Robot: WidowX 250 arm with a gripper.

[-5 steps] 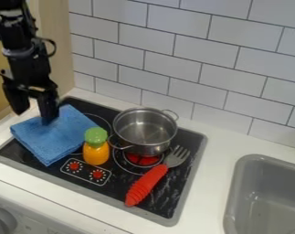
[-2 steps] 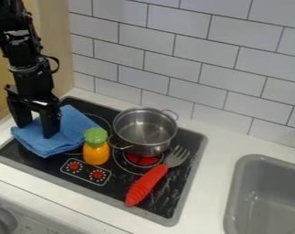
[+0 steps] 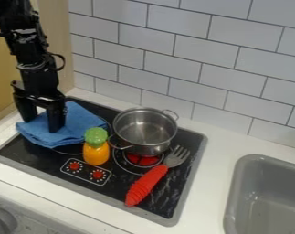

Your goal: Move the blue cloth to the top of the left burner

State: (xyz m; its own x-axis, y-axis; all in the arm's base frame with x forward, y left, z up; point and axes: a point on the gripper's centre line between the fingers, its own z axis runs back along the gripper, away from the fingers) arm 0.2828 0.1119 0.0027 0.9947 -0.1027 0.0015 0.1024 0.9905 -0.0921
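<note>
Blue cloth (image 3: 82, 124) lies on stovetop's (image 3: 116, 187) L side, covering pt of L burner (image 3: 69, 151). Hand (image 3: 43, 124) is at cloth, fingers apart. Then steel pot (image 3: 145, 130), R of cloth; red-handled fork (image 3: 145, 183) nr pot; orange/green bottle (image 3: 96, 153) b/w cloth & fork.

The cloth (image 3: 81, 121) is on the left of the stove (image 3: 185, 169); the toy (image 3: 96, 151) stands between the cloth and the pot (image 3: 150, 149), nearer the front; the fork (image 3: 146, 184) lies in front of the pot; the sink (image 3: 232, 187) is right of the stove.
</note>
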